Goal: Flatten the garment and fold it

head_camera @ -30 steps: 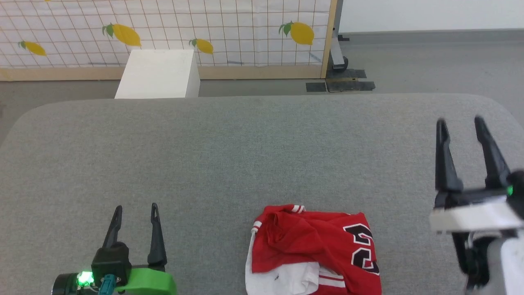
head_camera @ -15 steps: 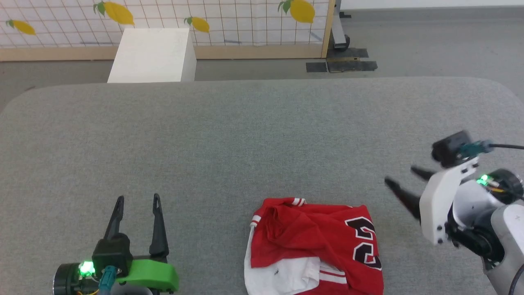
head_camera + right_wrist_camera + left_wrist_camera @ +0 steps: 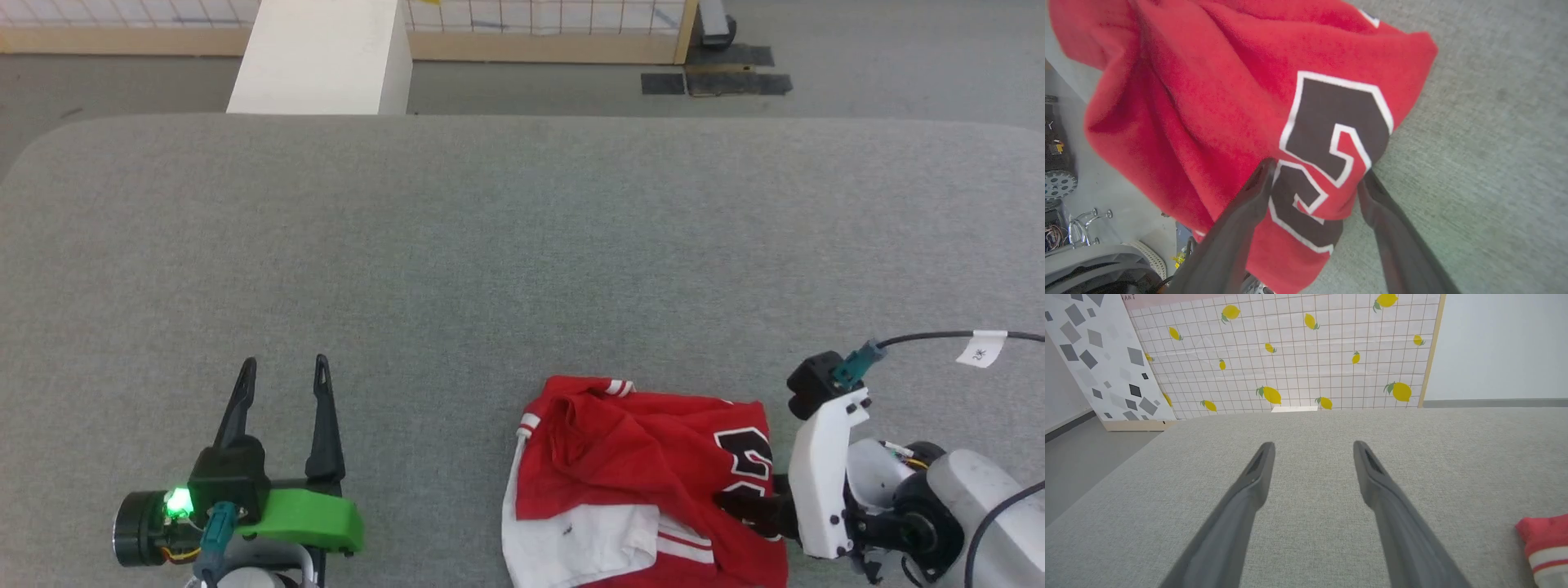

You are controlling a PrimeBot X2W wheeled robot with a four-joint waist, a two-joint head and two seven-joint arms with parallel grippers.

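Grey cloth covers the wide table (image 3: 522,245) where a robot's two arms are set over a crumpled shirt. At the near edge, right of centre, the red shirt (image 3: 637,465) lies bunched and folded over on itself. A white sleeve with red stripes is turned up at the front, and a black-and-white number shows along its right side. The right gripper (image 3: 747,513) reaches in sideways from the right at that number, with its white wrist bracket just beside the shirt's right edge. A black cable (image 3: 922,336) with a white tag trails off to the right. From the right wrist, its two dark fingers (image 3: 1241,220) stand spread wide on either side of a raised fold at the printed edge. The cloth lies between them but is not pinched. Well apart to the left, the left gripper (image 3: 284,363) points away across the bare table, its fingers parted with nothing between them. From the left wrist, a corner of the shirt shows at the lower right. Just beyond the table's far edge stands a white box (image 3: 326,57). Behind it is a wood-framed screen (image 3: 1298,355) printed with a grid and yellow lemons. Dark mats (image 3: 718,82) lie on the grey floor (image 3: 898,49) at the foot of the screen's right end.
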